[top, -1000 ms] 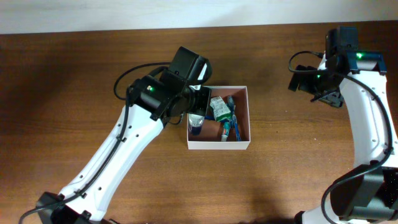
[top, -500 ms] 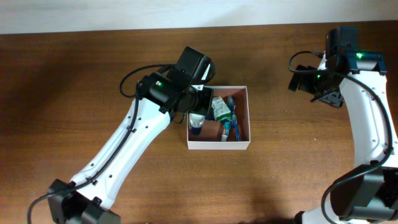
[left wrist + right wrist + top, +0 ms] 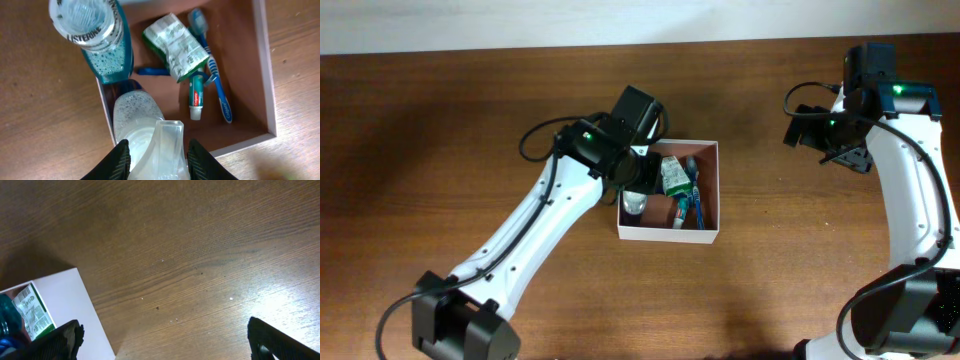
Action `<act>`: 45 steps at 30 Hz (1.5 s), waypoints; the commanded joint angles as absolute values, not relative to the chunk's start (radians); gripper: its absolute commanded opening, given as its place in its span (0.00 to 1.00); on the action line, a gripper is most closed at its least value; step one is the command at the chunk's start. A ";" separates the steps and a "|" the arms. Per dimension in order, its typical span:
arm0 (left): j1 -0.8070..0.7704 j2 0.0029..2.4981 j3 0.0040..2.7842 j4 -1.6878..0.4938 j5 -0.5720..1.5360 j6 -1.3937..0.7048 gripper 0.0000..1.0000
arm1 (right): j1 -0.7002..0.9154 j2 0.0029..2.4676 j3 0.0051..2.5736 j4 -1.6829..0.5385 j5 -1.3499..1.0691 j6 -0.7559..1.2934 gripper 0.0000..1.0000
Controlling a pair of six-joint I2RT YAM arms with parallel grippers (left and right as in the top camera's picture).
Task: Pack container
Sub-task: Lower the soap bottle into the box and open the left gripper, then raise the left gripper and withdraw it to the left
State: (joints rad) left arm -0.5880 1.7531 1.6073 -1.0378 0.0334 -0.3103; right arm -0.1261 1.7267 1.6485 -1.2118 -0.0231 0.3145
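Note:
The container [image 3: 668, 236] is a shallow square box with white walls and a reddish-brown inside, at mid-table. In the left wrist view its wall [image 3: 265, 75] encloses a green-white packet [image 3: 175, 45], a small toothpaste tube [image 3: 196, 95] and a blue toothbrush [image 3: 216, 82]. A teal Listerine bottle [image 3: 92, 30] stands at its far left corner. My left gripper [image 3: 159, 160] is shut on a clear bottle [image 3: 137, 117] held over the box's left wall; in the overhead view the gripper [image 3: 635, 185] covers the box's left part. My right gripper [image 3: 825, 135] is open and empty, away to the right.
The right wrist view shows bare brown wood, the box's white corner [image 3: 60, 300] at lower left, and the open right gripper [image 3: 165, 335]. The left arm [image 3: 540, 240] reaches diagonally from the lower left. A pale wall edge [image 3: 620, 20] runs along the table's back.
My left gripper has moved lower over the box with the clear bottle. The box has shifted a little to the left. The right arm has not moved.

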 commanded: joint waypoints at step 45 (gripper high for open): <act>-0.538 1.712 1.612 -1.025 -0.034 -0.321 0.51 | -0.131 1.717 1.657 -1.211 -0.010 0.318 0.98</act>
State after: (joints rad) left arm -0.5747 1.8027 1.5951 -1.0328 -0.0193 -0.3183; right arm -0.1257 1.7267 1.6485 -1.2114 -0.0231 0.3145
